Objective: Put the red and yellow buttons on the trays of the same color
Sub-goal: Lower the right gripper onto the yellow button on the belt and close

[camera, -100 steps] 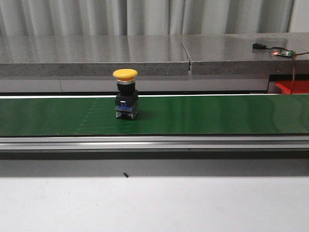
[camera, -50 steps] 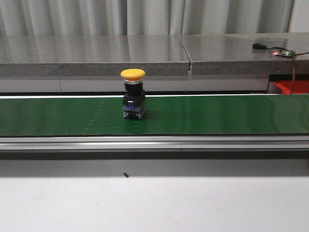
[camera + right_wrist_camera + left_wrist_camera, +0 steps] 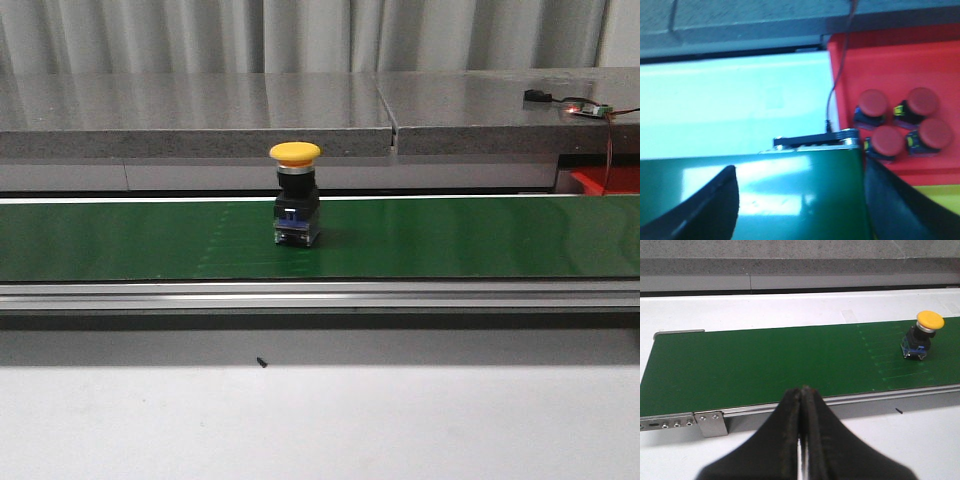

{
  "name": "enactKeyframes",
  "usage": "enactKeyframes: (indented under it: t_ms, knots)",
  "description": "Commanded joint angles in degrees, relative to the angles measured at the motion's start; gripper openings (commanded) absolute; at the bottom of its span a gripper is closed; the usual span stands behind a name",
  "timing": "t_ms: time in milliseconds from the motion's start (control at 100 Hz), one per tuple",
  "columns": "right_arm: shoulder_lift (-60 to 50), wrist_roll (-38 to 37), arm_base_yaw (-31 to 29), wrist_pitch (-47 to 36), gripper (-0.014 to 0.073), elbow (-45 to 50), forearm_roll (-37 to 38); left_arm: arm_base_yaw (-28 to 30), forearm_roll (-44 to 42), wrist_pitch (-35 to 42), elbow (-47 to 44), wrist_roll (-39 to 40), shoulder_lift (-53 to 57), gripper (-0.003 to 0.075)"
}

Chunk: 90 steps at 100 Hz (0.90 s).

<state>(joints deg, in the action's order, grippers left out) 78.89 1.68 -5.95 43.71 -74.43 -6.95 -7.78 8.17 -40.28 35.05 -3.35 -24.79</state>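
Black fingers of your left gripper are pressed together, nothing between them, and they hang over the near edge of the green conveyor belt, close to its end where a small metal bracket is bolted to the rail. From there, look along the belt: the yellow button stands upright on it, well apart from that gripper, its yellow cap on top of a black body with a blue base.

On your right gripper the dark fingers are spread wide, one at each side of the wrist view, with only the belt's end between them. They hold nothing. Just past that end sits the red tray, and four red buttons lie in it, clustered close together near the belt. A thin black cable runs across the tray's edge. A strip of yellow shows beside the red tray; whether it is a tray you cannot tell from that blurred view.

In the front view the button sits near the middle of the belt, with the grey stone counter behind it and a corner of the red tray at the far right.
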Motion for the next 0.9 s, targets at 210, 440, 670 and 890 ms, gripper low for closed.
enactKeyframes:
  t_ms: [210, 440, 670, 890]
  knots:
    - [-0.03, 2.07, 16.67, 0.68, 0.0528, -1.18, -0.55, -0.43, 0.57, 4.6, 1.53, 0.44, -0.33, -0.0019]
    - [4.45, 4.27, 27.75, 1.34, 0.0528, -1.29, -0.55, -0.43, 0.57, 4.6, 1.53, 0.44, -0.33, -0.0019]
    - [10.47, 8.48, 33.06, 2.98, 0.0642, -1.35, -4.88, -0.43, 0.57, 4.6, 1.53, 0.44, -0.33, -0.0019]
    - [14.28, 8.97, 34.58, 1.83, 0.0652, -4.19, -5.3, -0.43, 0.57, 4.6, 1.53, 0.44, -0.33, -0.0019]
